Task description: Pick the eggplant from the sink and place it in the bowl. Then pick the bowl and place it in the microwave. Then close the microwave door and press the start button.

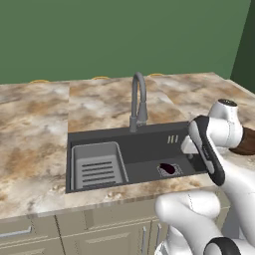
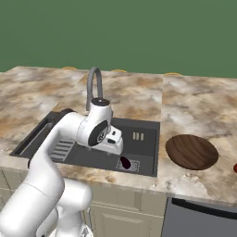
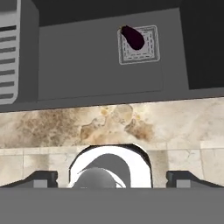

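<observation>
The small dark purple eggplant [image 3: 132,37] lies on the square drain grid at the right end of the dark sink [image 1: 144,149], and it is also visible in the base views [image 1: 169,169] [image 2: 125,162]. My gripper [image 3: 112,177] hangs above the basin, a little short of the eggplant, with its fingers spread wide and nothing between them. From the right base camera the hand [image 2: 115,143] sits just above and left of the eggplant. The reddish-brown bowl [image 2: 191,152] rests empty on the counter right of the sink. The microwave and its door are out of view.
A grey slotted rack [image 1: 97,167] fills the sink's left part. The gooseneck faucet [image 1: 138,99] rises behind the basin. Marble counter [image 2: 194,106] surrounds the sink. A small red thing [image 2: 235,167] peeks in at the right edge.
</observation>
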{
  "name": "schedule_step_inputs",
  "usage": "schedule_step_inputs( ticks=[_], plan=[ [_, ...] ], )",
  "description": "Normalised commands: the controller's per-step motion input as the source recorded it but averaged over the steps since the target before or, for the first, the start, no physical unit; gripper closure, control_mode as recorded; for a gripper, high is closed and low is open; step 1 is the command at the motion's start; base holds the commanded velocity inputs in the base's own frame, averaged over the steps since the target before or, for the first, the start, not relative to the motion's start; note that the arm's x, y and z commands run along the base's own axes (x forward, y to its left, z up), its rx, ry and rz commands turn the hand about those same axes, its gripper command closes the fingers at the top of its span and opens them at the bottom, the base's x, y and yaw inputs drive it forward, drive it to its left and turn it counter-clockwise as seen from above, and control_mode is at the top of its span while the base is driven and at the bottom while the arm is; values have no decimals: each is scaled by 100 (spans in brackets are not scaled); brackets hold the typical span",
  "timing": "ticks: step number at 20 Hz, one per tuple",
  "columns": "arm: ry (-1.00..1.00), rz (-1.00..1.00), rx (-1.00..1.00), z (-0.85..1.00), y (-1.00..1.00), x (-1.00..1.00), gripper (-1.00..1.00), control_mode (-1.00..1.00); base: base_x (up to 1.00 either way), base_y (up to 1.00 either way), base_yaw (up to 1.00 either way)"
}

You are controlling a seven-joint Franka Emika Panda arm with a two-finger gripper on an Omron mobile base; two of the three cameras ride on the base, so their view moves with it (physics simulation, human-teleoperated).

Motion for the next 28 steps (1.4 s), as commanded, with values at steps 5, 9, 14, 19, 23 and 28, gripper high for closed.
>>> schedule_step_inputs(
  ticks=[5, 9, 14, 19, 23, 28],
  plan=[
    [3, 0, 0, -65, -9, 51, -100, -100, 0, 0, 0],
    [5, 1, 0, -42, 0, 95, -100, -100, 0, 0, 0],
    [4, 10, 0, -24, -5, 92, -100, -100, 0, 0, 0],
    [1, 18, 0, -35, -33, 39, -100, -100, 0, 0, 0],
    [3, 19, 0, -40, -35, 23, -100, -100, 0, 0, 0],
    [6, 10, 0, -43, -5, 52, -100, -100, 0, 0, 0]
  ],
)
